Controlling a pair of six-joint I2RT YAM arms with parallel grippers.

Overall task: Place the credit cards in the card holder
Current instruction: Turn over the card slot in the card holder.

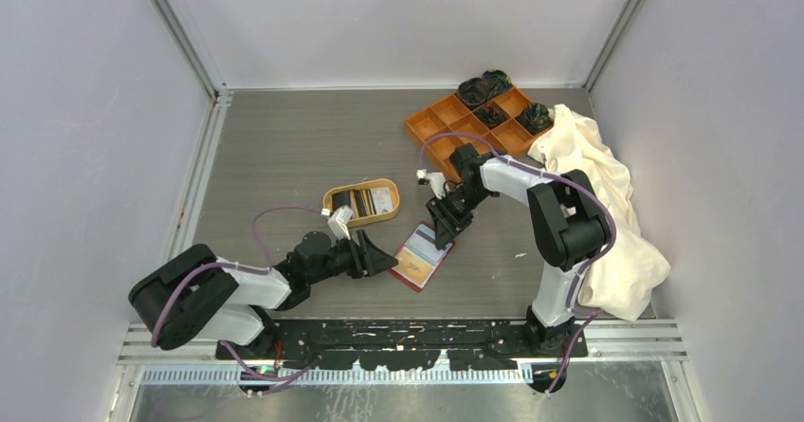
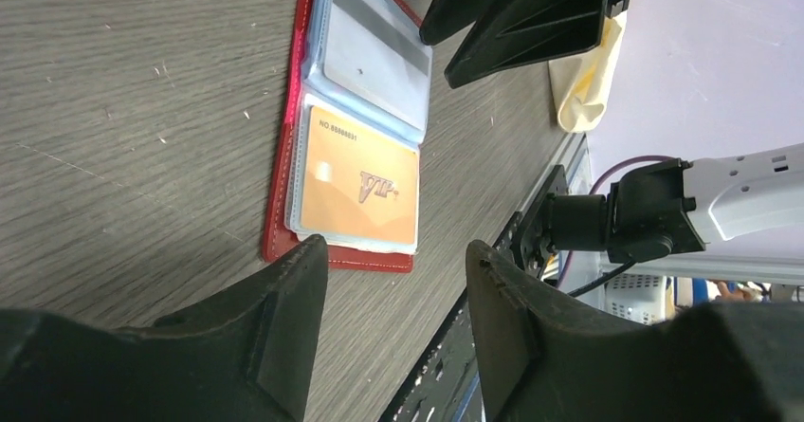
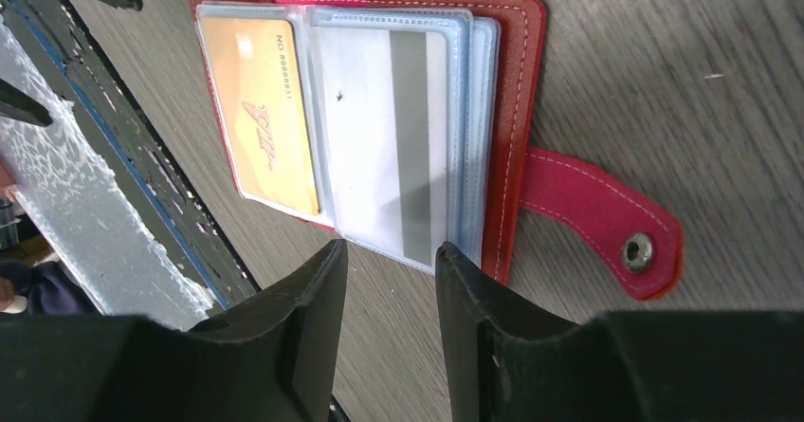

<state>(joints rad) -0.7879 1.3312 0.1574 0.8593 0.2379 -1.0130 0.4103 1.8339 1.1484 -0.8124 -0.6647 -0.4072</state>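
Observation:
The red card holder point(image 1: 418, 260) lies open on the table between my two grippers. Its clear sleeves hold a tan-gold card point(image 2: 358, 181) and a white card with a grey stripe point(image 3: 379, 137). The snap tab point(image 3: 597, 215) sticks out flat to one side. More credit cards point(image 1: 363, 200) lie in the oval tan dish. My left gripper point(image 2: 398, 251) stands open just short of the holder's near edge point(image 2: 284, 156), nothing between its fingers. My right gripper point(image 3: 389, 247) is open too, low at the opposite edge of the holder point(image 3: 526, 109), holding nothing.
The oval tan dish point(image 1: 333, 197) sits behind the left gripper. An orange compartment tray point(image 1: 446, 111) with dark items stands at the back right. A cream cloth point(image 1: 612, 204) is heaped along the right side. The black base rail point(image 1: 408, 332) runs along the near edge.

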